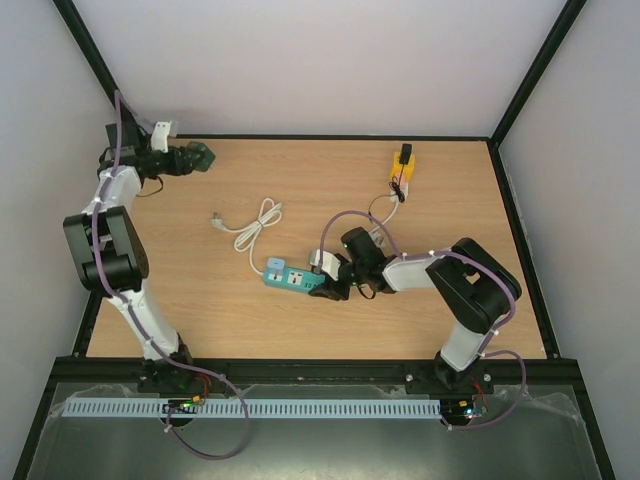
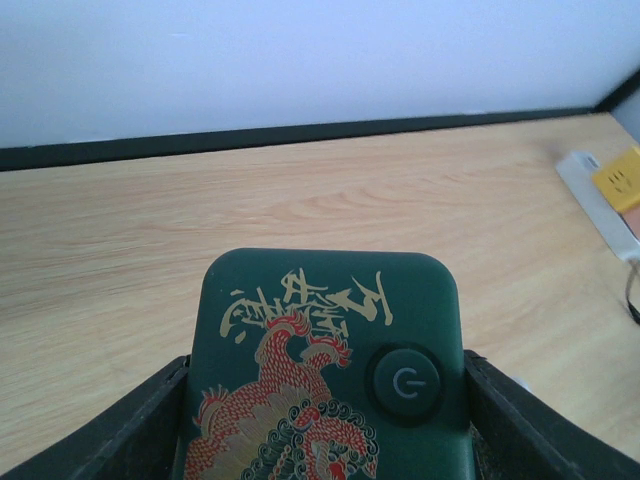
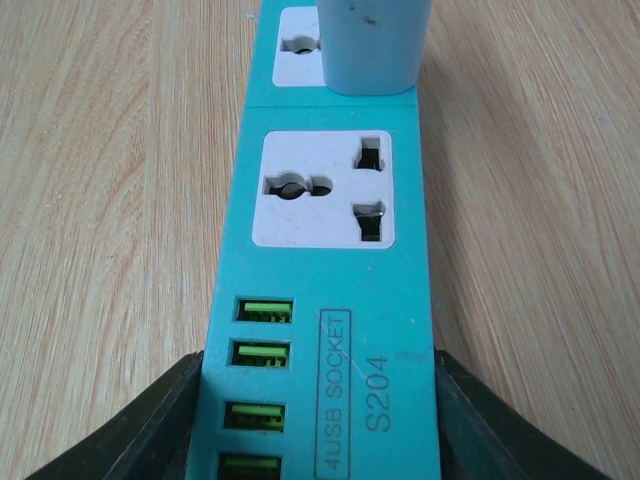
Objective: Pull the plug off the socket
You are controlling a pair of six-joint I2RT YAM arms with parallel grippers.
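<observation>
**Near edge.** Both arm bases are bolted at the front rim of the table [image 1: 200, 300].

**Mid-table.** The right arm folds at the elbow and reaches left, its wrist low over the wood. The right gripper [image 3: 320, 440] clamps the strip [image 3: 330, 290] at its USB end. One dark finger [image 3: 130, 430] presses each long side, and the jaws are spread only as wide as the teal body. The strip lies flat near the table's centre, angled slightly across it. Along its top face, going away from the gripper, come four green USB ports, then a white socket panel, then a second panel. The white plug [image 3: 375, 45] stands upright in this second panel, seated in the socket. The gripper does not touch the plug. A white cable [image 1: 255, 225] loops on the wood just beyond the strip's left end.

**Far edge.** A yellow block [image 1: 403, 172] lies near the back right, with a black plug [image 1: 404, 153] on its far end. The left arm stretches up and away to the back-left corner, its forearm roughly level. The left gripper [image 2: 325, 440] pinches a green device [image 2: 320, 340] between its two fingers [image 2: 530, 420]. The device bears a red-and-gold dragon design and a round power button, and it is held above the table.
</observation>
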